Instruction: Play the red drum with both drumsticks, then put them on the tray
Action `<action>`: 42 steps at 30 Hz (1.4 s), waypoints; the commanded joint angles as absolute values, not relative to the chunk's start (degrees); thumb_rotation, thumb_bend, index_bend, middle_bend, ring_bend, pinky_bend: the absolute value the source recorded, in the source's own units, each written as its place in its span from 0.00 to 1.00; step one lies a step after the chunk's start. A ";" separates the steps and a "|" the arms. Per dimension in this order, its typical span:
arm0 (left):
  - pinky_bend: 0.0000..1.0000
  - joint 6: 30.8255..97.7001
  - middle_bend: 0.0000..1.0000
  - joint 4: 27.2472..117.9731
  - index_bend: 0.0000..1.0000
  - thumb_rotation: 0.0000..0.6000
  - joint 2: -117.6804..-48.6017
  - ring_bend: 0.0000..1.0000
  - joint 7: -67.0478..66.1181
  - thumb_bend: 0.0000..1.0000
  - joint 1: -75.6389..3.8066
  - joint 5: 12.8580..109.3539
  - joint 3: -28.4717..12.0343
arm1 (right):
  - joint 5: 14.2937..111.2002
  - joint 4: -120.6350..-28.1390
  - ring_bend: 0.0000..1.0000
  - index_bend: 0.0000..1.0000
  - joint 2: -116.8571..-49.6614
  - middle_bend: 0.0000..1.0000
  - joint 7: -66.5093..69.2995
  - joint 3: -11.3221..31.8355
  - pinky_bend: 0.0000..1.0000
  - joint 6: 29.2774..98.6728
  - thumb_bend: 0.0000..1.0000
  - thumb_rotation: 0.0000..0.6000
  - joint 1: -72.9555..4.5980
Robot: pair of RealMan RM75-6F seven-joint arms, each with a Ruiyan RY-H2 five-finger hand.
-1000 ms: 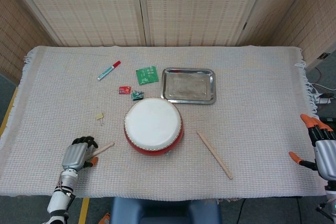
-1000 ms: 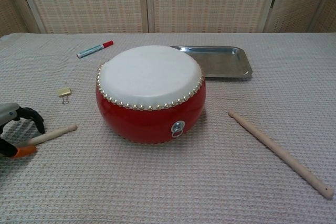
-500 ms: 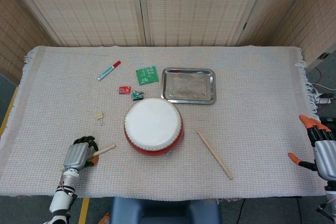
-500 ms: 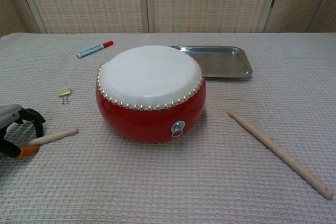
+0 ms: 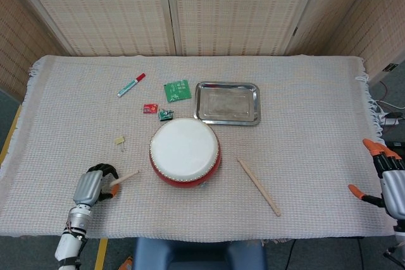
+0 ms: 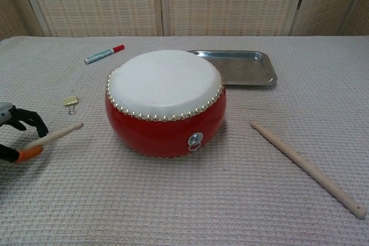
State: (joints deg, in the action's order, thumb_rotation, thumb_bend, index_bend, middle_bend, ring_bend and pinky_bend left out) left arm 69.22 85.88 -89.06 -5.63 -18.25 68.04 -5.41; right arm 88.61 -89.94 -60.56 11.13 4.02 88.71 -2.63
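My left hand (image 5: 90, 185) sits at the near-left table edge w/ fingers curled round one drumstick (image 6: 53, 136), its tip angled up toward the red drum (image 5: 185, 152) but short of it. The other drumstick (image 5: 259, 186) lies flat just right of the drum, well apart from my right hand (image 5: 387, 184), which is spread and holds nothing at the far right edge. The tray (image 5: 227, 103) is behind the drum.

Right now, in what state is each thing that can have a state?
left hand: grips left drumstick, tip raised
right hand: open, holds nothing
right drumstick: lying on cloth, untouched
red drum: upright
tray: empty
marker: capped, lying flat
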 commanded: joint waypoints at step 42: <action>0.29 68.68 0.35 59.83 0.29 1.00 -87.14 0.26 119.30 0.43 -21.00 90.80 -0.48 | 87.83 -91.86 0.00 0.07 -60.55 0.10 8.86 4.92 0.17 89.95 0.06 1.00 -2.17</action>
State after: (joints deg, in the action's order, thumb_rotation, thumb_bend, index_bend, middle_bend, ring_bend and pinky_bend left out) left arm 68.70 59.90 -87.10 119.28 -20.99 90.86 -0.51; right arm 87.81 -91.87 -60.54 8.84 4.92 89.94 -2.17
